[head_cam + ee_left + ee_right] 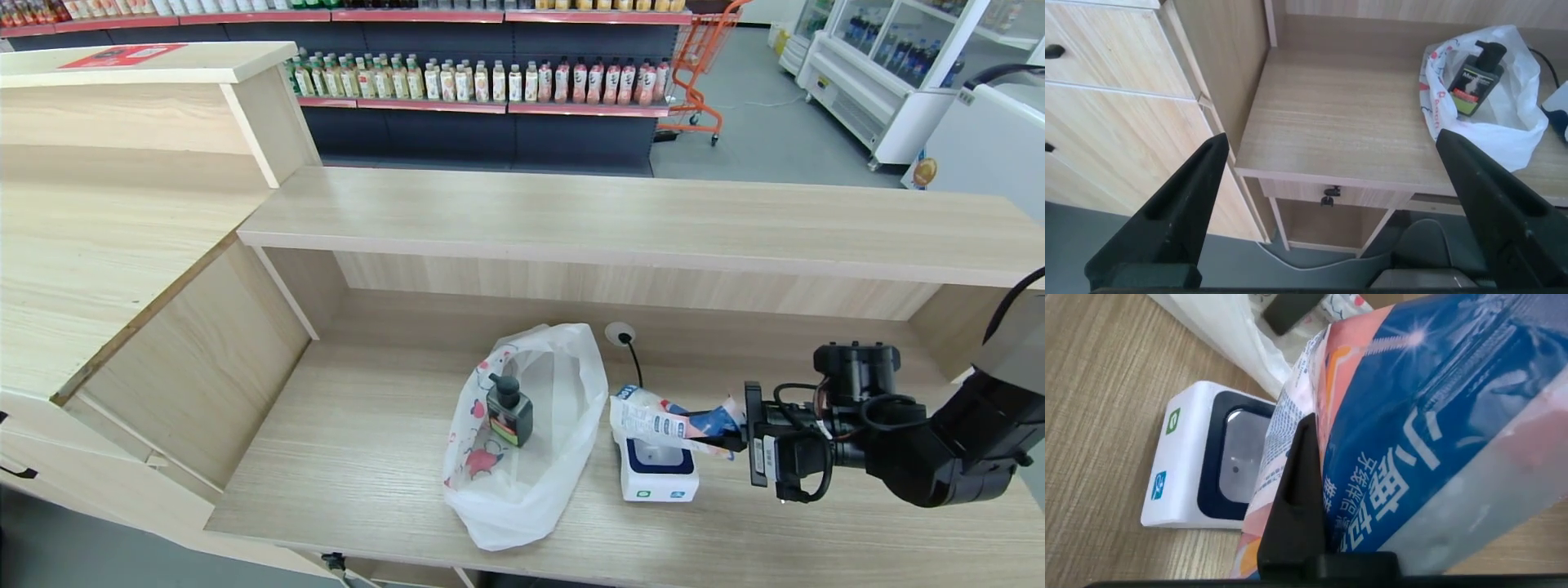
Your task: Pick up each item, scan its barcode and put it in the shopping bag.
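A blue, pink and white snack packet (665, 420) hangs just above the white barcode scanner (658, 472), and my right gripper (732, 434) is shut on its right end. In the right wrist view the packet (1429, 433) lies against a dark finger (1297, 498), with the scanner (1196, 469) below it. Left of the scanner lies the white plastic shopping bag (531, 441), with a dark pump bottle (509, 411) inside. My left gripper (1331, 143) is open, off the counter's front left edge, and the bag (1511, 122) and bottle (1474, 75) are far from it.
A black cable (633, 359) runs from a hole in the counter (343, 457) to the scanner. A raised wooden shelf (620, 220) borders the back and a side panel (196, 367) the left. Drawers (1110, 90) stand beside the left gripper.
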Tool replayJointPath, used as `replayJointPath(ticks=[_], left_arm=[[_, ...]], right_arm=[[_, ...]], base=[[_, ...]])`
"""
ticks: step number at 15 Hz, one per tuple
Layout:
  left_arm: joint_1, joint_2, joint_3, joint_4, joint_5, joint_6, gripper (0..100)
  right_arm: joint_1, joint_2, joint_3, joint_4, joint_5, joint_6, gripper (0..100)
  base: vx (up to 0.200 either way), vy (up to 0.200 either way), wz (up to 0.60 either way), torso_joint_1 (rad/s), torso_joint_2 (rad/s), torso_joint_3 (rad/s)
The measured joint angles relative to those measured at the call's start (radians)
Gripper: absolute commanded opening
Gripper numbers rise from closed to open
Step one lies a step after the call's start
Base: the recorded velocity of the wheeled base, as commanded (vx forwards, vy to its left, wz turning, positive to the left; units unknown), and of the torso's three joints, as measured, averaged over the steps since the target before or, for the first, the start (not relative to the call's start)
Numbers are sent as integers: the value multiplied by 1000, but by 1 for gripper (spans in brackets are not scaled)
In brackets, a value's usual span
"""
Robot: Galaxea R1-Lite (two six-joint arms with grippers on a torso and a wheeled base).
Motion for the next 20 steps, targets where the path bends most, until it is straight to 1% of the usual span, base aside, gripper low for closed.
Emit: replayJointPath(ticks=[5, 8, 10, 11, 12, 13, 14, 15, 16, 18, 19, 20], left_arm=[[0, 0, 0, 0, 0, 0, 100], [0, 0, 0, 0, 0, 0, 100], [0, 0, 0, 0, 0, 0, 100], [0, 0, 0, 0, 0, 0, 100], [0, 0, 0, 0, 0, 0, 100], [0, 0, 0, 0, 0, 0, 100], [0, 0, 0, 0, 0, 0, 100], [0, 0, 0, 0, 0, 0, 100], [0, 0, 0, 0, 0, 0, 100], [0, 0, 0, 0, 0, 0, 100], [0, 0, 0, 0, 0, 0, 100], [0, 0, 0, 0, 0, 0, 100]], right_arm=[[4, -6, 1, 0, -1, 3, 0], [-9, -64, 28, 5, 1, 21, 0], [-32, -148, 91, 5, 22, 79, 0], [-42, -209, 131, 5, 41, 140, 0], [-49, -270, 169, 5, 57, 219, 0], [-56, -333, 196, 5, 67, 354, 0], [-61, -392, 214, 5, 70, 530, 0], [-64, -438, 219, 6, 54, 672, 0], [-66, -473, 215, 7, 7, 805, 0], [-65, -506, 177, 8, -170, 1092, 0], [-54, -504, 153, 13, -301, 1239, 0], [-34, -493, 127, 31, -426, 1358, 0]], base=[[0, 0, 0, 0, 0, 0], [0, 0, 0, 0, 0, 0], [0, 0, 0, 0, 0, 0], [0, 0, 0, 0, 0, 0], [0, 0, 0, 0, 0, 0], [0, 0, 0, 0, 0, 0], [0, 0, 0, 0, 0, 0], [0, 0, 0, 0, 0, 0], [0, 0, 0, 0, 0, 0], [0, 0, 0, 0, 0, 0], [0, 0, 0, 0, 0, 0], [0, 0, 0, 0, 0, 0]])
